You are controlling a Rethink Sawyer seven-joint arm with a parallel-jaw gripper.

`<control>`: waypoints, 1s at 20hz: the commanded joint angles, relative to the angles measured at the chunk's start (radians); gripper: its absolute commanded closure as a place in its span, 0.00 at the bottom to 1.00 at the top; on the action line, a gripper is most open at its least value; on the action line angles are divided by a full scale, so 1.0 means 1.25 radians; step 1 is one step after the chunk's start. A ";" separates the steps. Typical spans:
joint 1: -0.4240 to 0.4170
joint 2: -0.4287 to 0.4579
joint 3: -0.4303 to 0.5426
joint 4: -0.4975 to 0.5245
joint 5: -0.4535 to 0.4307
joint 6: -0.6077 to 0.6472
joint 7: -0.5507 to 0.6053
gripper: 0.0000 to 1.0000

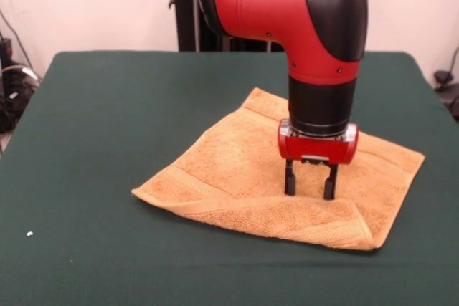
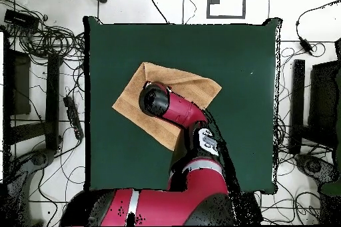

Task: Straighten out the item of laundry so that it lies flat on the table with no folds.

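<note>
The golden-orange towel (image 1: 237,170) lies on the dark green table (image 1: 107,141), right of centre in the front view. Its near edge is folded over in a long strip (image 1: 287,220) that runs along the front. My gripper (image 1: 310,190) stands upright over the towel's middle, its two black fingers (image 1: 290,180) apart and their tips at the cloth, holding nothing. In the overhead view the arm (image 2: 170,108) covers the middle of the towel (image 2: 193,81); the gripper itself is hidden under the arm there.
The table's edges (image 2: 87,104) are well away from the towel. Cables and equipment (image 2: 46,58) lie on the floor around the table. A small white speck (image 1: 29,233) sits on the felt at front left.
</note>
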 commanded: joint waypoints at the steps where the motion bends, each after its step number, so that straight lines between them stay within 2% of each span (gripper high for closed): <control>1: 0.024 0.124 0.118 -0.045 0.061 -0.061 0.213 0.00; 8: 0.086 0.062 0.025 -0.048 0.086 0.060 0.233 0.00; 20: 0.090 0.057 0.005 -0.093 0.093 0.140 0.204 0.00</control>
